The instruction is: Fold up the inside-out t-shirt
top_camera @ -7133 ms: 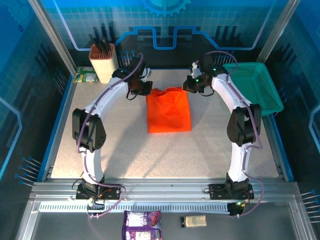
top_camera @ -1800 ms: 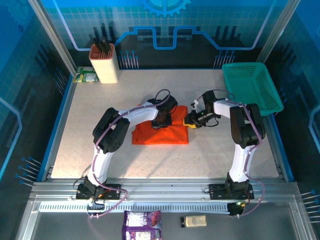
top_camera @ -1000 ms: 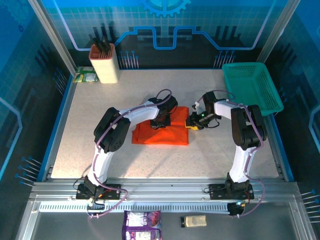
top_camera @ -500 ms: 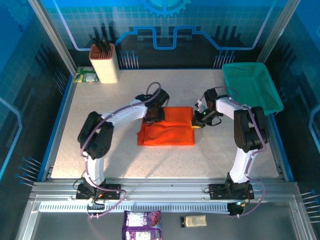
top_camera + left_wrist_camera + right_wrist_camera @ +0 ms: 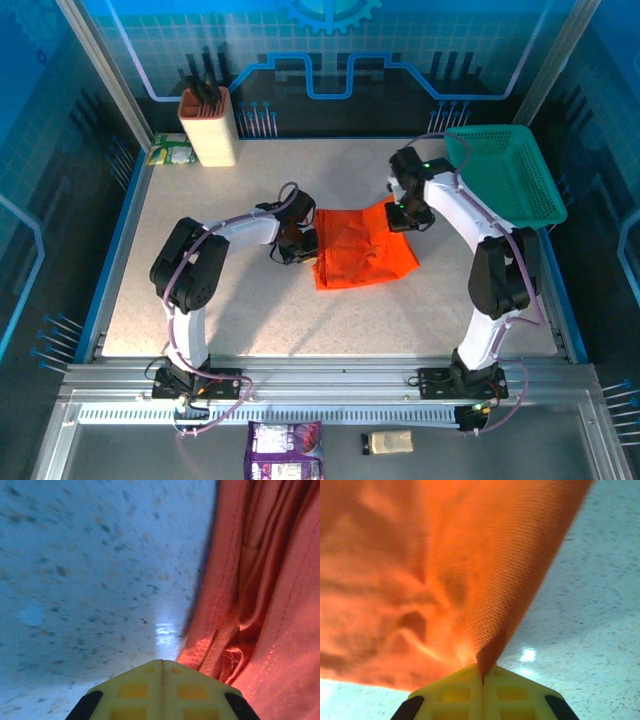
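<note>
**The right gripper (image 5: 483,669) is pinching the t-shirt (image 5: 362,248); the left gripper (image 5: 162,664) is closed at its edge**

On the right gripper, the yellow fingers (image 5: 452,692) are pressing together on a peak of orange cloth, which is fanning out from the seam between them toward 12 o'clock. Seen from above, this gripper is holding the t-shirt's 1 o'clock corner. The left gripper is pressing its fingers together too, with bunched cloth just beside the tip at 2 o'clock; whether any cloth is caught cannot be told. It is sitting at the t-shirt's 9 o'clock edge. The t-shirt is lying crumpled near the middle of the table (image 5: 230,310), well apart from the green basket (image 5: 505,175) at the table's 2 o'clock corner.
</note>
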